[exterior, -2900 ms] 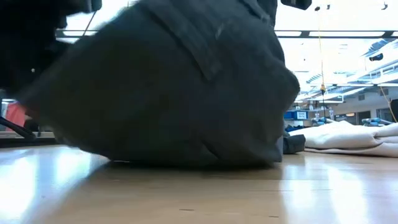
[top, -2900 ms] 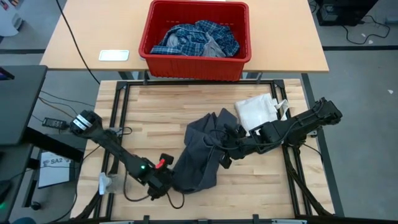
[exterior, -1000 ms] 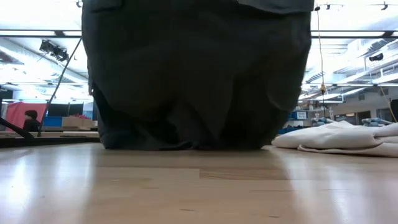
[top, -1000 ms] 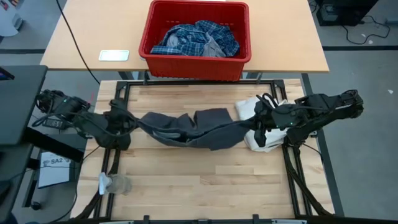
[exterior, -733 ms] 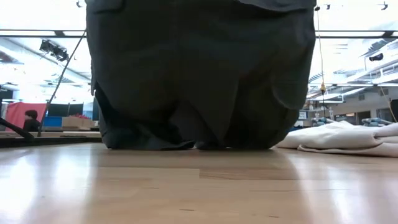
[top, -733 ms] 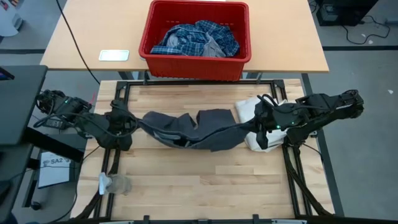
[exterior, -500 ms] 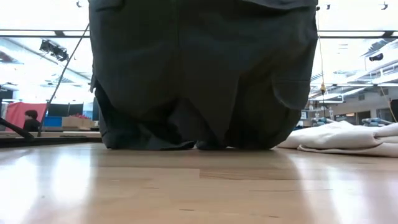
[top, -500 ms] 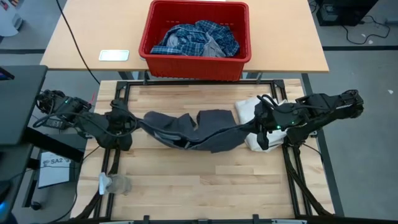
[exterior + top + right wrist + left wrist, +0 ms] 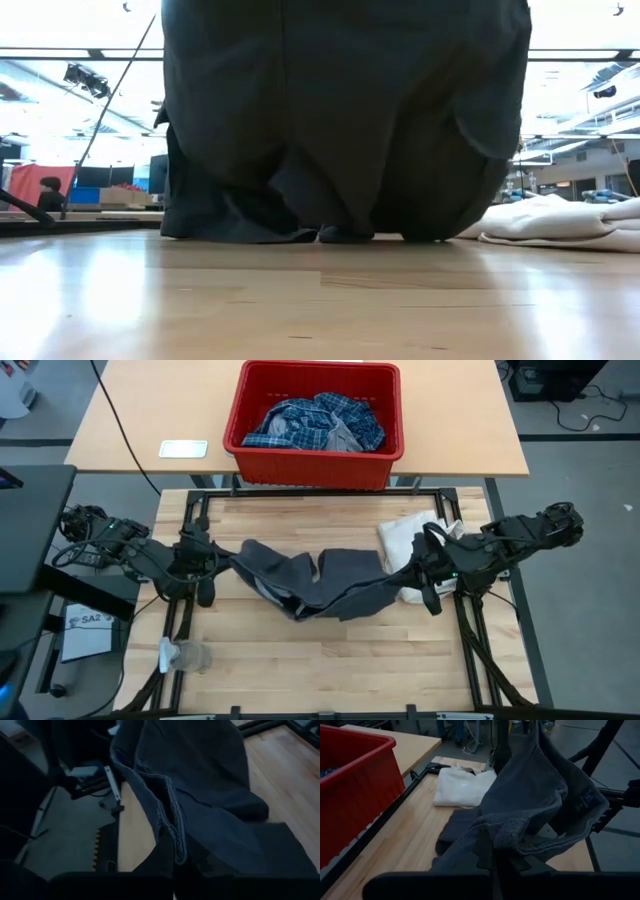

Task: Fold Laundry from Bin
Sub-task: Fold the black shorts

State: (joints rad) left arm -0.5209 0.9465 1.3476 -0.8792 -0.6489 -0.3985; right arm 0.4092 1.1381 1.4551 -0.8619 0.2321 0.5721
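Observation:
A dark grey garment (image 9: 310,582) of the laundry is stretched between my two grippers over the table's middle. It sags, and in the low view its lower folds (image 9: 300,225) rest on the wood. My left gripper (image 9: 218,560) is shut on its left end, my right gripper (image 9: 418,572) on its right end. The red bin (image 9: 385,455) stands on the far table, a blue-and-white plaid shirt (image 9: 305,420) inside it. My left gripper pinches the garment's thick, ribbed edge (image 9: 506,839) between its two fingers, coming level from the table's left. The cloth runs off toward the other arm and sags. My right gripper pinches a stitched edge (image 9: 176,844) of the garment between its fingers, coming from the table's right and slanting down. The cloth is bunched there and falls away toward the table's middle.
A white fabric bag (image 9: 408,538) lies on the table's right side under my right arm. A white flat object (image 9: 183,449) lies on the far table, left of the bin. A small grey object (image 9: 185,655) sits at the near left corner. The table's near half is bare wood (image 9: 330,670).
Both grippers have tipped, and the right one has drifted a little to the right. The garment has been stretched out and drawn back from the near edge, while its two held ends have risen.

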